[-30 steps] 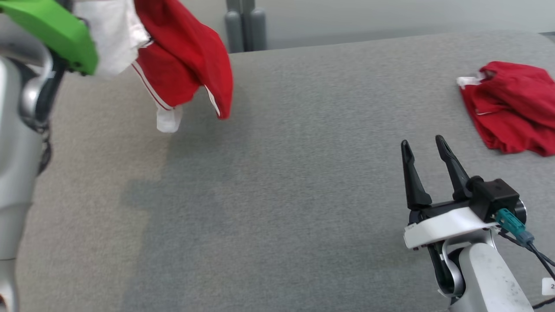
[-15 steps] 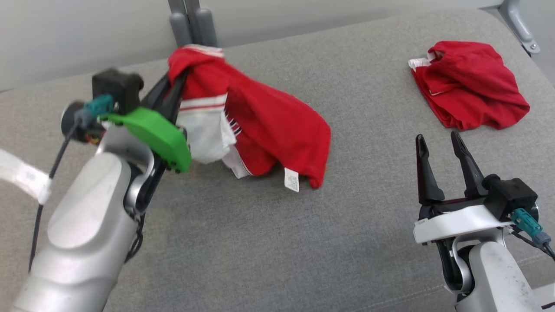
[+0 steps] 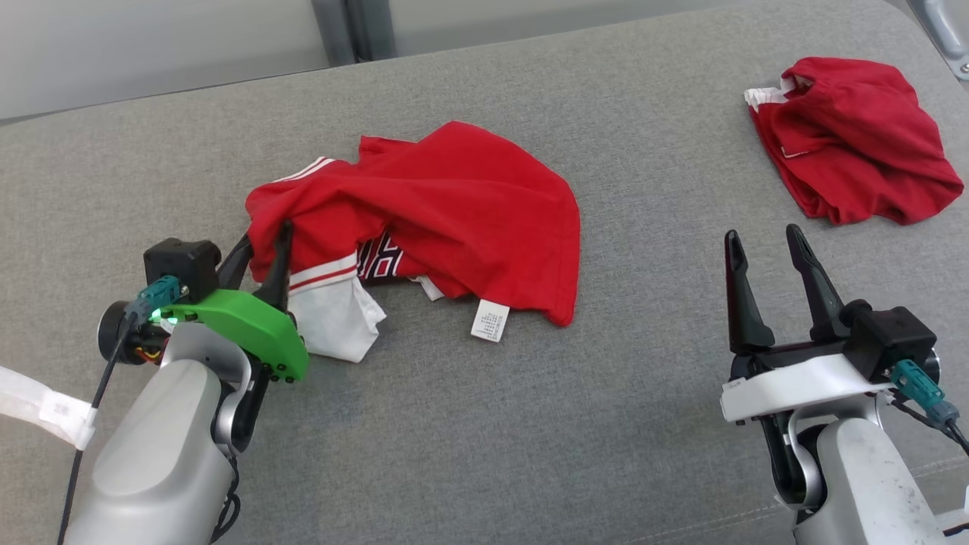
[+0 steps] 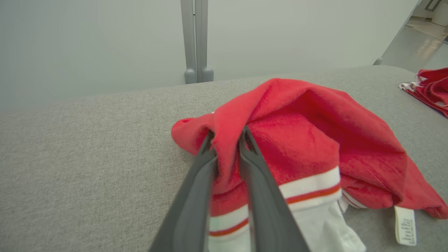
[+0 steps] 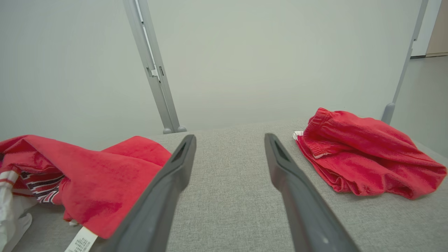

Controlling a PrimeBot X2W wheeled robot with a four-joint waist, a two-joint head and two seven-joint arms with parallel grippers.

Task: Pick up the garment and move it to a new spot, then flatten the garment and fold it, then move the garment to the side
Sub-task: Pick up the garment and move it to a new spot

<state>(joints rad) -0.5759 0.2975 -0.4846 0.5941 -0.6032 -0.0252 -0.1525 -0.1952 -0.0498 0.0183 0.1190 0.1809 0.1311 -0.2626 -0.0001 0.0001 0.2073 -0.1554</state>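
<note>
The garment (image 3: pixel 454 197), red and crumpled, lies on the grey worktop (image 3: pixel 530 424) left of the middle in the head view; its long axis runs roughly from 9 o'clock to 3 o'clock, the 3 o'clock end dipping a little toward 4; the white panel (image 3: pixel 333 325) with red-and-white stripes hangs out at the 8 o'clock end, and a white label (image 3: pixel 488 319) sticks out of the 6 o'clock edge. The left claw (image 3: pixel 265 238) comes in from 7 o'clock at that striped end; its fingers stand narrowly parted with a raised ridge of red cloth caught between them, touching both. The right claw (image 3: pixel 761 232) is spread wide and holds nothing, hovering at 4 o'clock of the garment and well apart from it. A second red cloth bundle (image 3: pixel 855 144) lies at 2 o'clock, apart; a grey post (image 4: pixel 196 38) rises behind the far edge at 12 o'clock.
</note>
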